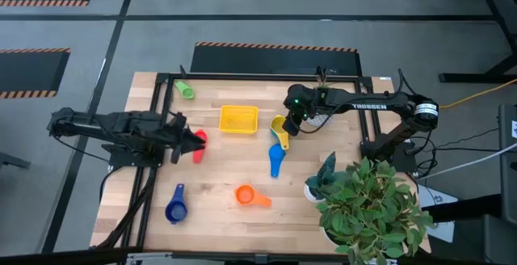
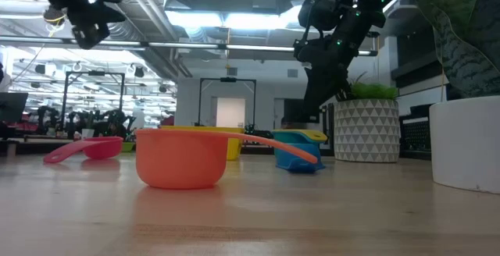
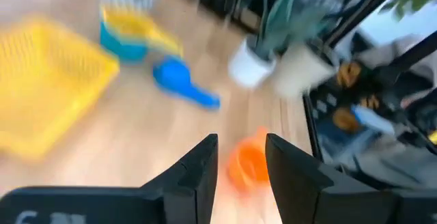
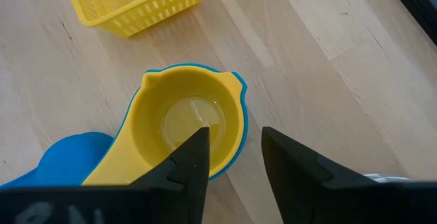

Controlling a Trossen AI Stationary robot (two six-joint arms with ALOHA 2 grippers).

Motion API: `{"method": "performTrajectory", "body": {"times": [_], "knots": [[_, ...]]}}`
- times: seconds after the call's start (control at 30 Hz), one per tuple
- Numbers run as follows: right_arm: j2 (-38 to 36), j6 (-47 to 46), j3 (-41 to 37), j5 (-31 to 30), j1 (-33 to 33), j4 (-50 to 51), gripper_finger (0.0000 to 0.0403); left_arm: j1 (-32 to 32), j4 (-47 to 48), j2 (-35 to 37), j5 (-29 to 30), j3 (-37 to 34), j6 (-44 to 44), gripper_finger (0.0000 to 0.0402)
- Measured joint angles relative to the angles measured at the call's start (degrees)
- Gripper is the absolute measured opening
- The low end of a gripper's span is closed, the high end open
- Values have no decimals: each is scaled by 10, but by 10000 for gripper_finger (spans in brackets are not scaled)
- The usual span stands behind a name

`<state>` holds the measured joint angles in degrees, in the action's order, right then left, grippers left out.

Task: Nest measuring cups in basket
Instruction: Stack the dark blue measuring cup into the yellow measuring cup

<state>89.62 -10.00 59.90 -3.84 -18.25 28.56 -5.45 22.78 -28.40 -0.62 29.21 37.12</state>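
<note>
The right gripper (image 4: pixel 233 159) hovered, fingers apart and empty, over a yellow cup (image 4: pixel 188 125) nested in a light blue cup (image 4: pixel 235 132) just beside the yellow basket (image 4: pixel 130 2); a one-wall pinch risked separating the pair.

Bright, even overhead light; ceiling strips (image 2: pixel 226 22) glare in the low view. The left wrist view is heavily motion-blurred; the others are sharp.

Robotics lab, exposed ceiling ducts (image 2: pixel 148 30), hazard-striped floor (image 1: pixel 275 47)
</note>
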Motion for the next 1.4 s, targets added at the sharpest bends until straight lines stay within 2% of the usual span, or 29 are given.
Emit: {"method": "performTrajectory", "body": {"times": [0.13, 0.3, 0.47, 0.73, 1.0, 1.13, 1.4], "knots": [[0, 0, 0, 0, 0, 0, 138, 0, 97, -66, -82, 53, 111, 117], [0, 0, 0, 0, 0, 0, 138, -25, 143, -128, -217, 58, 288, 117], [0, 0, 0, 0, 0, 0, 138, -83, 185, -181, -282, 56, 402, 117], [0, 0, 0, 0, 0, 0, 138, -193, 206, -235, -288, 56, 518, 117], [0, 0, 0, 0, 0, 0, 138, -292, 205, -279, -258, 56, 643, 117], [0, 0, 0, 0, 0, 0, 138, -330, 204, -305, -256, 56, 675, 117], [0, 0, 0, 0, 0, 0, 138, -374, 195, -362, -237, 56, 678, 117]]}}
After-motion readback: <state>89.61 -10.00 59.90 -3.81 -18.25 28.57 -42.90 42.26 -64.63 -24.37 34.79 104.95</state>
